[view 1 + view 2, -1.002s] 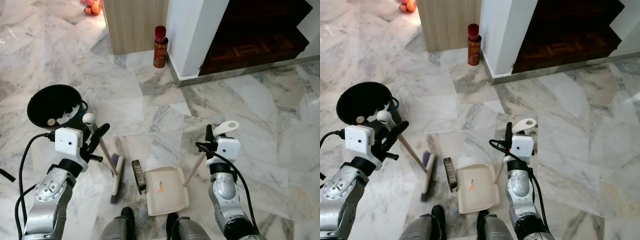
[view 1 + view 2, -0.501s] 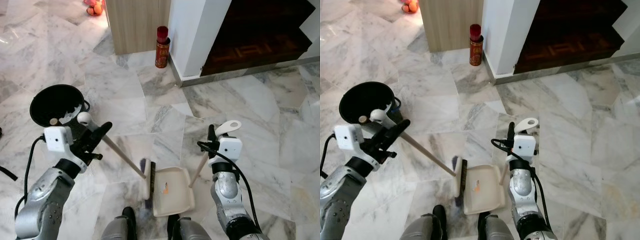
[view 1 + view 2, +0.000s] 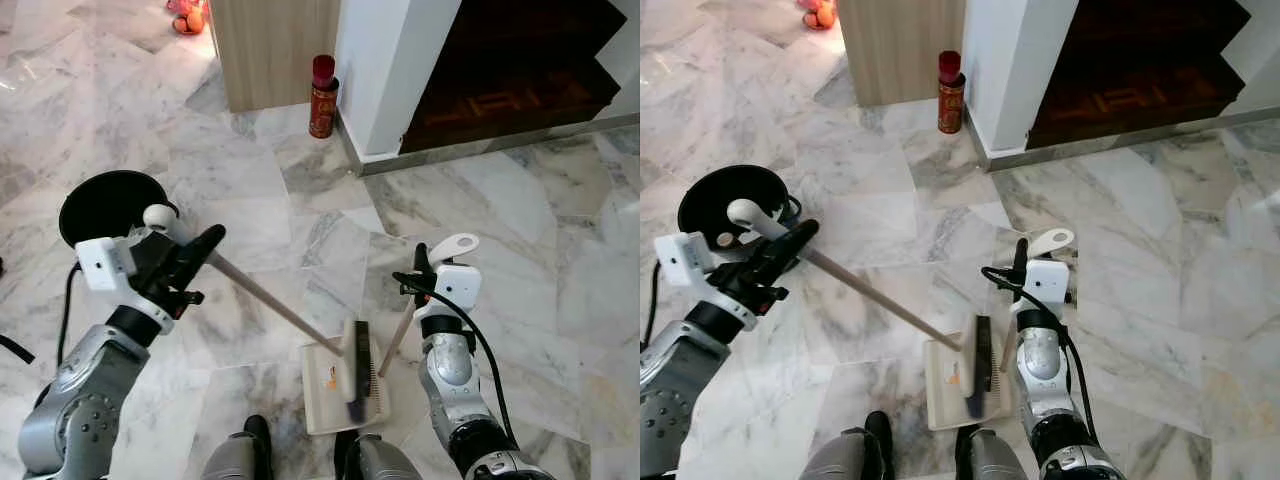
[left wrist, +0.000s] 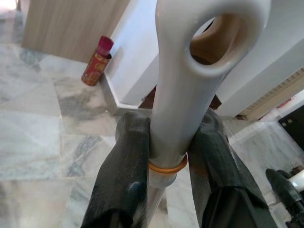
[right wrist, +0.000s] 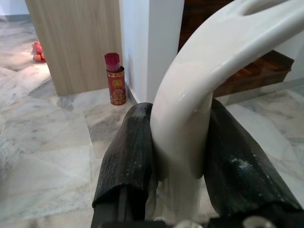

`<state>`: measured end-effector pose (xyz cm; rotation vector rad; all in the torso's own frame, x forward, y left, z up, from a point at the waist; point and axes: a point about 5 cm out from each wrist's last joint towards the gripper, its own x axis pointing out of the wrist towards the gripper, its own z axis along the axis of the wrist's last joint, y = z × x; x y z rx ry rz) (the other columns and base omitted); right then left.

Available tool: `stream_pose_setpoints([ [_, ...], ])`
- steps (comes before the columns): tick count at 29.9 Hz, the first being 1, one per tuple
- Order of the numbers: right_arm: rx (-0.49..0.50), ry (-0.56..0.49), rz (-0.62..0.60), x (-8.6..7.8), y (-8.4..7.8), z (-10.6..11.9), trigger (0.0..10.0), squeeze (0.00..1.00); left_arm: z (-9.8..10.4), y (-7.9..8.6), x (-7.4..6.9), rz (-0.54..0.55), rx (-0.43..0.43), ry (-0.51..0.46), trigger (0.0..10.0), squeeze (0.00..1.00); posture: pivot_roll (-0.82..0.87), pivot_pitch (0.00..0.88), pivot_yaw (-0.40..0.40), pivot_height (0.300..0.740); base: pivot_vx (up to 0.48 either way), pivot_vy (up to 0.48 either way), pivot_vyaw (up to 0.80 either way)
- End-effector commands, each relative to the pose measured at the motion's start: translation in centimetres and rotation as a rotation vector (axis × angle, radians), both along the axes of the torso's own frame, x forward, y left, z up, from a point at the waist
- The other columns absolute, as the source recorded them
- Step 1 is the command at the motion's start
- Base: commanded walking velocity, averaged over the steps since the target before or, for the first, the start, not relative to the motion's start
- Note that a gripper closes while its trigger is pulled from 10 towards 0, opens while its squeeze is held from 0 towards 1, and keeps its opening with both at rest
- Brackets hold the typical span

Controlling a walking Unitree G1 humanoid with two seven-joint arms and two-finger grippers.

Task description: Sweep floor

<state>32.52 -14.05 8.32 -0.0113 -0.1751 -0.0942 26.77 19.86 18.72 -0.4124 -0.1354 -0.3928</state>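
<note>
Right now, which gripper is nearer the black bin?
Left. The left gripper, shut on the broom handle, sits just beside the black bin; the right gripper holds the dustpan handle, well across the floor.

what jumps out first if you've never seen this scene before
Right at the robot's feet, a broom head lies across a cream dustpan on the marble floor, its long handle running up to the left pincer, which is shut on it. The right pincer is shut on the dustpan's upright handle. A black bin stands to the robot's left, and a red can sits by the white wall corner ahead.
</note>
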Motion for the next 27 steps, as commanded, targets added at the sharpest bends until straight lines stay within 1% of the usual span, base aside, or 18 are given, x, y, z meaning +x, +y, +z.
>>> stream_pose_setpoints([
  [1, 0.038, 0.062, -0.011, -0.4, 0.1, -1.2, 10.0, 0.00, 0.7, -0.7, -0.2, -0.042, 0.001, -0.027, 10.0, 0.00, 0.14, 0.229, -0.070, 0.740, 0.000, 0.000, 0.00],
  [4, 0.039, 0.065, -0.011, -0.3, 0.1, -1.2, 10.0, 0.00, 1.0, -0.8, -0.1, -0.044, 0.010, -0.036, 10.0, 0.00, 0.14, 0.224, -0.070, 0.740, 0.000, 0.000, 0.00],
  [6, 0.050, 0.070, -0.013, -0.1, 0.2, -1.1, 10.0, 0.00, 1.6, -0.5, -0.1, -0.033, 0.060, -0.056, 10.0, 0.00, 0.15, 0.216, -0.070, 0.740, 0.000, 0.000, 0.00],
  [8, 0.060, 0.074, -0.013, 0.1, 0.3, -1.0, 10.0, 0.00, 2.3, 0.1, 0.0, 0.018, 0.151, -0.090, 10.0, 0.00, 0.15, 0.201, -0.068, 0.740, 0.000, 0.000, 0.00],
  [11, 0.064, 0.077, -0.012, 0.3, 0.4, -0.9, 10.0, 0.00, 2.7, 0.3, 0.1, 0.037, 0.170, -0.106, 10.0, 0.00, 0.16, 0.193, -0.065, 0.740, 0.000, 0.000, 0.00],
  [14, 0.074, 0.078, -0.015, 0.5, 0.4, -0.8, 10.0, 0.00, 3.5, 0.2, 0.1, 0.039, 0.192, -0.137, 10.0, 0.00, 0.16, 0.178, -0.060, 0.740, 0.000, 0.000, 0.00],
  [16, 0.081, 0.079, -0.021, 0.6, 0.3, -0.7, 10.0, 0.00, 4.1, 0.1, 0.1, 0.031, 0.189, -0.154, 10.0, 0.00, 0.17, 0.171, -0.060, 0.740, 0.000, 0.000, 0.00],
  [17, 0.083, 0.081, -0.022, 0.7, 0.3, -0.6, 10.0, 0.00, 4.7, -0.1, 0.1, 0.009, 0.171, -0.169, 10.0, 0.00, 0.17, 0.161, -0.057, 0.740, 0.000, 0.000, 0.00],
  [20, 0.086, 0.082, -0.022, 0.8, 0.4, -0.5, 10.0, 0.00, 5.4, -0.2, 0.1, -0.009, 0.173, -0.192, 10.0, 0.00, 0.18, 0.146, -0.052, 0.740, 0.000, 0.000, 0.00],
  [21, 0.091, 0.084, -0.024, 0.9, 0.4, -0.5, 10.0, 0.00, 6.2, 0.0, 0.3, 0.014, 0.178, -0.221, 10.0, 0.00, 0.18, 0.135, -0.049, 0.740, 0.000, 0.000, 0.00],
  [23, 0.094, 0.086, -0.026, 0.9, 0.5, -0.5, 10.0, 0.00, 6.6, 0.2, 0.5, 0.031, 0.182, -0.235, 10.0, 0.00, 0.18, 0.133, -0.048, 0.740, 0.000, 0.000, 0.00],
  [24, 0.103, 0.086, -0.029, 1.0, 0.4, -0.5, 10.0, 0.00, 7.2, 0.9, 0.8, 0.106, 0.214, -0.265, 10.0, 0.00, 0.19, 0.126, -0.047, 0.740, 0.000, 0.000, 0.00],
  [25, 0.110, 0.087, -0.032, 1.0, 0.4, -0.5, 10.0, 0.00, 7.4, 1.2, 0.9, 0.149, 0.233, -0.276, 10.0, 0.00, 0.19, 0.120, -0.046, 0.740, 0.000, 0.000, 0.00],
  [26, 0.114, 0.088, -0.034, 1.0, 0.4, -0.5, 10.0, 0.00, 7.5, 1.6, 1.1, 0.203, 0.270, -0.287, 10.0, 0.00, 0.19, 0.120, -0.046, 0.740, 0.000, 0.000, 0.00],
  [27, 0.115, 0.087, -0.035, 1.1, 0.4, -0.5, 10.0, 0.00, 7.2, 2.1, 1.3, 0.266, 0.345, -0.290, 10.0, 0.00, 0.19, 0.115, -0.044, 0.740, 0.000, 0.000, 0.00],
])
